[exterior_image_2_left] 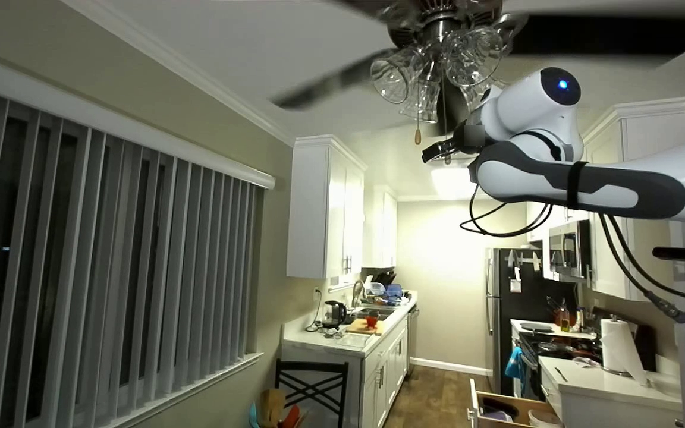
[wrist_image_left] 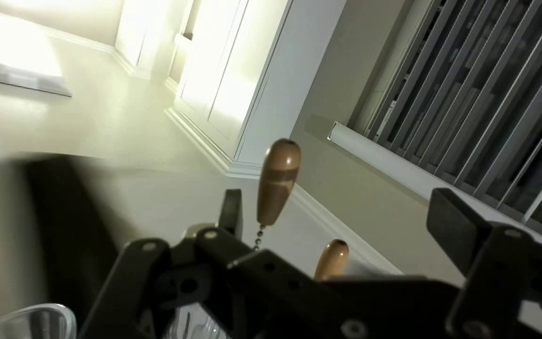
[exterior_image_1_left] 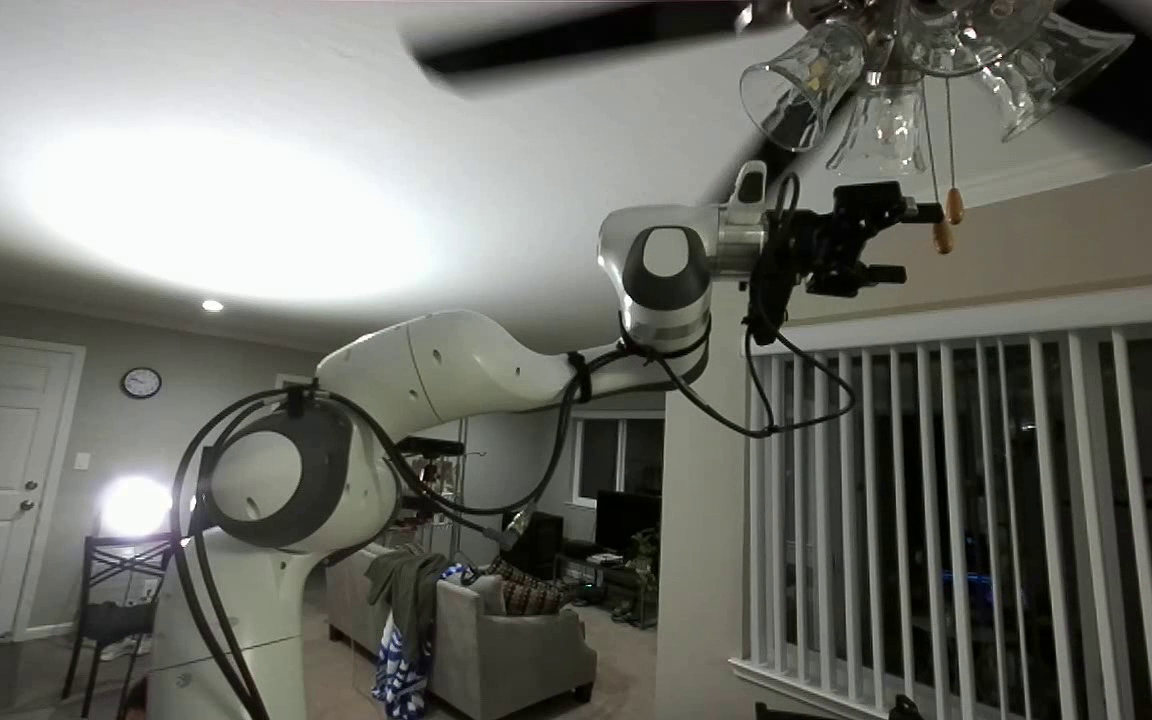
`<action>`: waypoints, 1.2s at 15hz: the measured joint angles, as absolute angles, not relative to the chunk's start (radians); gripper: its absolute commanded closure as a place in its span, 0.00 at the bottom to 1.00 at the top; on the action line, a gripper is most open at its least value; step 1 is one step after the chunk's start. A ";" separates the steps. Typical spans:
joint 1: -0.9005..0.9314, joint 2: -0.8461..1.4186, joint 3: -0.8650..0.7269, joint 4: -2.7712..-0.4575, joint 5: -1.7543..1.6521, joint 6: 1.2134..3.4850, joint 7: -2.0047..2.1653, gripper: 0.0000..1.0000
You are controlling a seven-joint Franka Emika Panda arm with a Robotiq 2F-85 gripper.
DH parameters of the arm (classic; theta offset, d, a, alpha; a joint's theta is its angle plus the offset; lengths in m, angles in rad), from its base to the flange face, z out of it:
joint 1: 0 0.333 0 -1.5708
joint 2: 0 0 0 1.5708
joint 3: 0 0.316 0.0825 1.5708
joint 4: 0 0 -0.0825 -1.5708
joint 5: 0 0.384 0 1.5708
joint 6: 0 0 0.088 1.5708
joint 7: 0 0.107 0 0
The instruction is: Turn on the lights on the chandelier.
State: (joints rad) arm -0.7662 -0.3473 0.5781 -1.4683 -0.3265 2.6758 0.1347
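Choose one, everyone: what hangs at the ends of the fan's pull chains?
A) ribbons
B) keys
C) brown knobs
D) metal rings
C, since the wrist view shows a brown knob at the end of a beaded chain, with a second knob also in sight.

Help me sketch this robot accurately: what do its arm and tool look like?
The arm is white with smooth, rounded segments and dark grey panels. One round black cap shows a blue light. Black cables run along the outside, held by black straps. The tool is black and angular, with two fingers on linkages with metallic pins.
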 measured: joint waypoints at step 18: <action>-0.369 -0.290 0.300 -1.468 -0.517 2.676 0.232 0.00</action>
State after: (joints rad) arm -0.3694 -0.2898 0.3000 -1.4679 -0.5168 2.6758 0.2318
